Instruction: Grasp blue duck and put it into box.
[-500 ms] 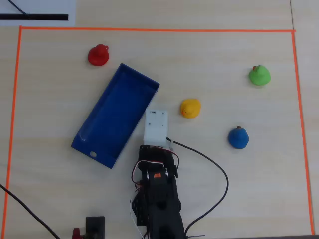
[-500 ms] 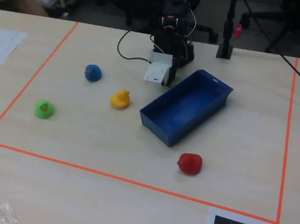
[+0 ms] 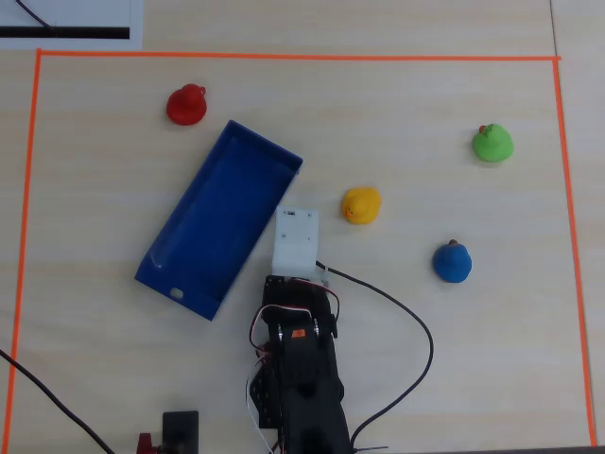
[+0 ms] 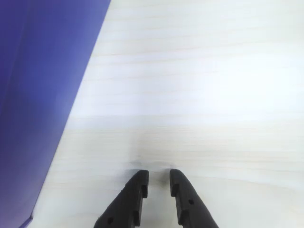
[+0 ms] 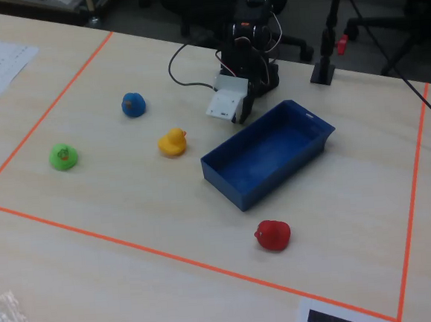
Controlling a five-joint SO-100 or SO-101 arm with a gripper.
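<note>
Hand (image 4: 158,176) was kept narrow and empty beside the box (image 3: 219,217); blue duck (image 3: 452,262) sat far right, so the yellow duck (image 3: 361,204) could easily get bumped.

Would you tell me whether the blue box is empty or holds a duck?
Empty: the box shows only bare blue floor; the blue duck sits outside on the table.

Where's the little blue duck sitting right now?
In the overhead view the blue duck sits on the table toward the right, below and to the right of the yellow duck, well apart from the blue box.
</note>
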